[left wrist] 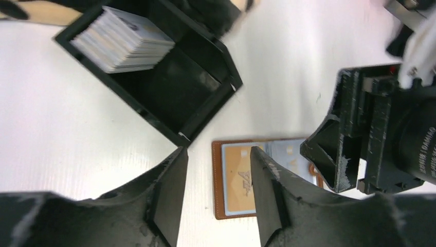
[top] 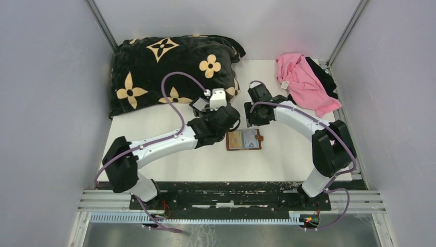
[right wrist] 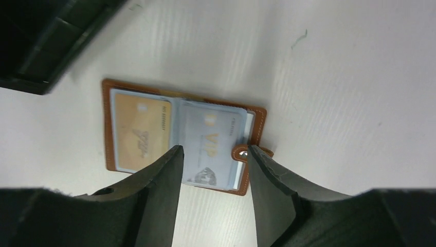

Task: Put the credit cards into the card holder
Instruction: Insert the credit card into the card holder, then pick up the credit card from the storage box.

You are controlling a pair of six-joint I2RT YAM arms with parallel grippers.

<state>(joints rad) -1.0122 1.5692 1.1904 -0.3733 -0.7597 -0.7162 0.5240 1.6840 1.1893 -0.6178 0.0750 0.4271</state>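
Brown leather card holder [right wrist: 154,128] is lying flat and wide open on the white table [top: 288,154], pretty much in the middle between the two arms. It's got an orange-tan card [right wrist: 139,131] tucked in one side and a grey-blue card [right wrist: 211,141] in the other, with the snap tab [right wrist: 241,153] sticking out past the grey-blue side.

Right gripper [right wrist: 214,152] hangs right over it, jaws apart and nothing between them. From its wrist cam the grey-blue half sits in the gap, and the tab is just beside one fingertip. Can't tell if it actually touches.

Left gripper [left wrist: 217,154] is the same deal: jaws spread and holding nothing. It's above the orange-tan end of the holder, and that card shows between the fingers.

The rest of the credit cards [left wrist: 121,38] sit as a pale stack in one end of a black tray [left wrist: 149,116], beyond the holder and up against a black flowered pillow [top: 169,67]. A pink cloth [top: 303,80] is bunched in the far right corner, well apart from everything.
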